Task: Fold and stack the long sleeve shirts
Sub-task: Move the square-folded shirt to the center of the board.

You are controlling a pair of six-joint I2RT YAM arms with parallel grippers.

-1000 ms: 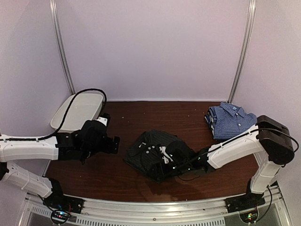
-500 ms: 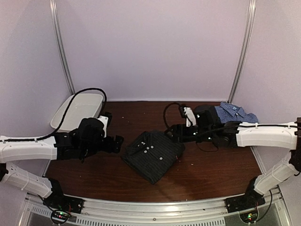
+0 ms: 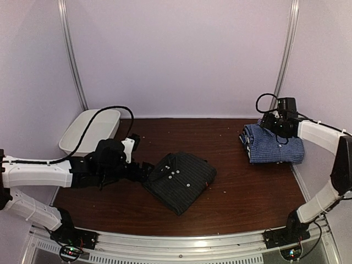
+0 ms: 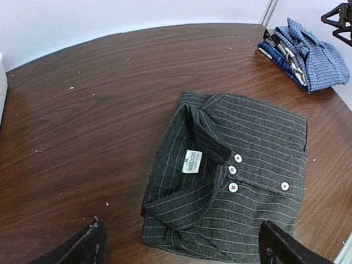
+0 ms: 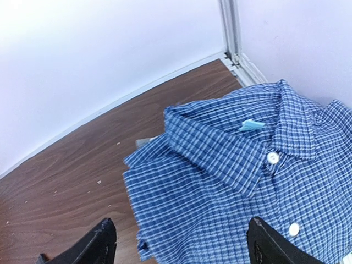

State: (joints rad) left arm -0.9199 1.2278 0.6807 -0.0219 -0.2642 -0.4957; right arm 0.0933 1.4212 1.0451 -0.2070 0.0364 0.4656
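Claws: left gripper and right gripper both spread, empty | black shirt folded centre, blue check shirt folded far right | step: stacking, we judge | next: pull blue toward the centre.

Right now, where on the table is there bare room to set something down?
Bare table lies between the black shirt and the blue shirt, and behind the black shirt. Crowded on the left: left gripper, tub.
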